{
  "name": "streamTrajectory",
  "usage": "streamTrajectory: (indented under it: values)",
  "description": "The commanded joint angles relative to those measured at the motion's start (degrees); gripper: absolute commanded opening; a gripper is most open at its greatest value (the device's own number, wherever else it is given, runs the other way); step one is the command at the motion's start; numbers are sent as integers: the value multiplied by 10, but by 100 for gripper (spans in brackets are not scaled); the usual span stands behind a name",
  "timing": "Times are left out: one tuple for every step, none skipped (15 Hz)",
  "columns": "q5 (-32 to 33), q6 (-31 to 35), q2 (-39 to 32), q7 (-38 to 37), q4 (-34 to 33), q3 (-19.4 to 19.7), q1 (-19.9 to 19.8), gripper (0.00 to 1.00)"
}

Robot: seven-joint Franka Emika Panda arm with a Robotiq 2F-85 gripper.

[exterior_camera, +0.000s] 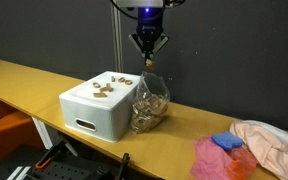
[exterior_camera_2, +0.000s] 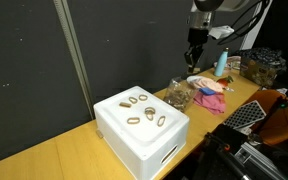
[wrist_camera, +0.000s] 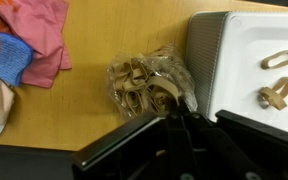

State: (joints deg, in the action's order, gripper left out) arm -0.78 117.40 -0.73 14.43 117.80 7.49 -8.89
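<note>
Yellow-tan wooden tabletop point(exterior_camera: 14, 75) runs across the scene in front of a dark backdrop and carries the box, bag and cloths. Largest upon it is a white rectangular plastic box point(exterior_camera: 104, 115), closed, with a handle slot in its side wall; in an exterior view point(exterior_camera_2: 134, 145) it stands near the table's front edge. A heap of crumpled cloths point(exterior_camera: 269, 140), pink, blue and peach, lies well apart from the box at the far end of the table, and the wrist view point(wrist_camera: 44, 30) places it in the upper left corner.

Between box and cloths, just beside the box and seemingly touching its wall, sits a clear plastic bag of tan rubber bands point(exterior_camera: 149, 100). It stands upright on the table, its top open. The wrist view point(wrist_camera: 139, 85) shows it directly below the camera, the box wall point(wrist_camera: 199, 50) alongside.

The black Robotiq gripper point(exterior_camera: 149, 55) hangs vertically over the bag, fingers converging on a tan rubber band; they appear pinched together on it, though the contact is small and dim in all three views point(exterior_camera_2: 194, 58) point(wrist_camera: 181, 115).

Several loose tan rubber bands point(exterior_camera: 104, 88) lie scattered flat on the box lid point(exterior_camera_2: 144, 112) point(wrist_camera: 279, 60).
</note>
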Motion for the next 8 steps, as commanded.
streamTrajectory:
  values:
    - [-11,34,-20,-19,-1,4,1,0]
    - [-14,40,-32,-23,-4,3,2,0]
    - [-16,50,-42,-25,-4,3,2,0]
    - [-18,63,-51,-26,-2,2,1,0]
    - [-22,73,-65,-25,-6,1,2,0]
    - [-27,83,-78,-23,-10,0,1,0]
    - [-29,93,-89,-25,-12,-2,1,0]
    - [-34,100,-99,-25,-15,-3,0,0]
